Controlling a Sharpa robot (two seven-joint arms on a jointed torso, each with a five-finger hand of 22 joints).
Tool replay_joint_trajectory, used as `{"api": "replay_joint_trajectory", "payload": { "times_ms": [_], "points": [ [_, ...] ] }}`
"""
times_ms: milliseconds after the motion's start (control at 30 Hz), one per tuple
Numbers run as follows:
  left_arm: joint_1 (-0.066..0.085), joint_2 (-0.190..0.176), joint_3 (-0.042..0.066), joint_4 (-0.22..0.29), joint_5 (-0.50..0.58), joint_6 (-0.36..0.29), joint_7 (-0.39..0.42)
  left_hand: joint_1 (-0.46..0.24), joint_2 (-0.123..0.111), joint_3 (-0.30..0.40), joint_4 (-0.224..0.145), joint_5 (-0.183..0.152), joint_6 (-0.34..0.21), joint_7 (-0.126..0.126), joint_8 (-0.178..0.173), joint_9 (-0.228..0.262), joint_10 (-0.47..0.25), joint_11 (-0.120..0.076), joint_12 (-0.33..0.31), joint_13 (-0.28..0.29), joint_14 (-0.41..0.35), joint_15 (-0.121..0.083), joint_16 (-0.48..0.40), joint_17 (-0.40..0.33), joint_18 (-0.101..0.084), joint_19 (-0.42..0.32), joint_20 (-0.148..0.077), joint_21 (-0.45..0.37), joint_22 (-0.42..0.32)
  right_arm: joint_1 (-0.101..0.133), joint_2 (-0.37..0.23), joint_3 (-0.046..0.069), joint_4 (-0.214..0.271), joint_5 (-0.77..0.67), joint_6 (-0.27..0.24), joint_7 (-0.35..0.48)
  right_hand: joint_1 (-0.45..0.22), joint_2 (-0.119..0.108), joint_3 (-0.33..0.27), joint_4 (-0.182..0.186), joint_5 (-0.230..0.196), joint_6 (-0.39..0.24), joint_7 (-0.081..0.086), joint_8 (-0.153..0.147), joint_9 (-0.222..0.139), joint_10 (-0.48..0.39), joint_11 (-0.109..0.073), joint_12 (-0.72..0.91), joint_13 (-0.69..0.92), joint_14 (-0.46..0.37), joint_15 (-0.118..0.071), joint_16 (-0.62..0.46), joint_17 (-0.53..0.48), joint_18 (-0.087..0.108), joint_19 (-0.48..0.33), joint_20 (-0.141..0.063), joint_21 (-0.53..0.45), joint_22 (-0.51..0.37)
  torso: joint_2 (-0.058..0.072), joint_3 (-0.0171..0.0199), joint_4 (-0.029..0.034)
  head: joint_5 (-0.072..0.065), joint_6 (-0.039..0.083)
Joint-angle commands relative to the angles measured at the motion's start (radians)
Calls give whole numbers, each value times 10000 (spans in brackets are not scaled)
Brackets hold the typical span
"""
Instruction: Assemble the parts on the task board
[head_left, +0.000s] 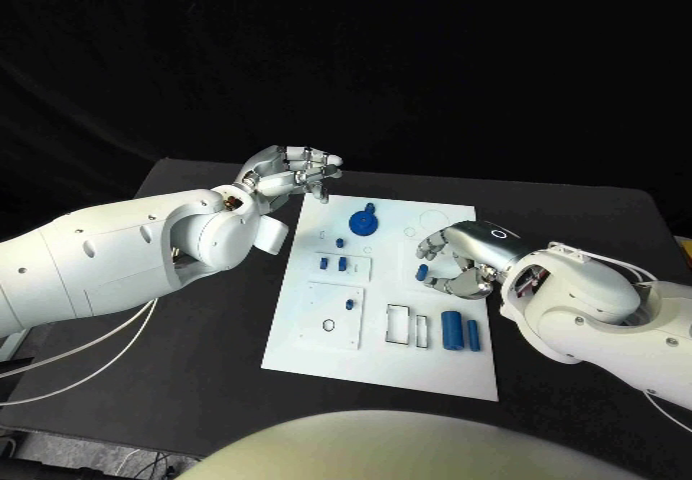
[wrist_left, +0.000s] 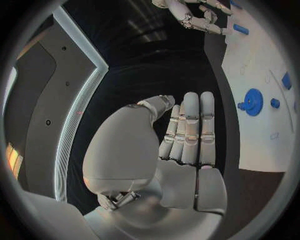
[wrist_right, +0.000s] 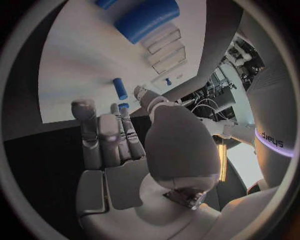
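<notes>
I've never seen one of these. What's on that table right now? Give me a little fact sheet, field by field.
Surface: black table
Board: white task board, flat, mid-table
Parts: blue round disc; two blue cylinders side by side; small blue pieces
Left hand: at the board's far corner, holds nothing
Right hand: over the board, fingers curled, near a small blue piece

Black table (head_left: 202, 330): matte top, bare dark surface showing along its left, right and near edges. Black backdrop (head_left: 433, 80) hangs behind the table's far edge. White cables (head_left: 80, 360) run across the table's left edge, looping down toward its near-left corner.
</notes>
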Motion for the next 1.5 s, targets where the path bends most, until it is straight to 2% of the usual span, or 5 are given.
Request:
{"api": "replay_joint_trajectory", "payload": {
  "times_ms": [33,433,567,867,1500],
  "points": [
    [6,19,2,24,-27,205,112,-70,22,-13,-48,41,-93,112,-41,-9,-49,-3,-29,-12,-74,2,-61,-9,55,-24,46,-61,-15,0,65,2,-114,111,603,-62,142,9,-69,15,48,-12,-21,-24,18,-82,16,0,-23,-54,-5,-67,-34,202,-63,8,-81,-43,0,4,16,-26,1],
    [6,18,-6,29,-50,212,100,-69,29,-9,-48,43,-97,113,-43,-10,-55,-2,-30,-14,-76,3,-61,-10,55,-25,47,-62,-16,-18,495,-28,-591,65,565,-9,515,312,87,86,82,166,64,-25,-33,164,-35,227,-134,-3,-47,-35,7,188,74,-20,-73,-48,5,-12,21,-43,1],
    [6,11,-7,36,-51,216,95,-69,29,-9,-48,43,-97,113,-43,-10,-55,-2,-30,-14,-76,3,-61,-10,55,-25,47,-62,-16,-90,606,-39,-687,77,521,-31,689,599,694,317,-810,412,171,-36,-193,855,-162,358,-369,327,-183,321,506,39,576,-125,697,359,11,-9,46,-36,1],
    [6,-10,-7,42,-51,209,83,-72,55,-1,-52,45,-104,117,-47,-13,-70,1,-28,-19,-81,7,-60,-12,56,-30,52,-63,-16,-190,765,-48,-808,76,598,-31,804,637,1503,435,-1134,1035,281,167,-227,1977,-303,180,-533,736,-281,783,1212,-159,1156,-276,1809,977,7,-3,19,18,1],
    [6,-28,-7,42,-51,188,57,-72,55,-1,-52,45,-104,117,-47,-13,-70,1,-28,-19,-81,7,-60,-12,56,-30,52,-63,-16,-237,806,-53,-882,-258,-72,-88,1231,895,2252,-211,-1198,1689,164,591,-24,2983,-494,-199,-450,847,-456,999,1569,-335,1559,-407,2829,1598,-7,-7,19,2,1]
  ]
}}
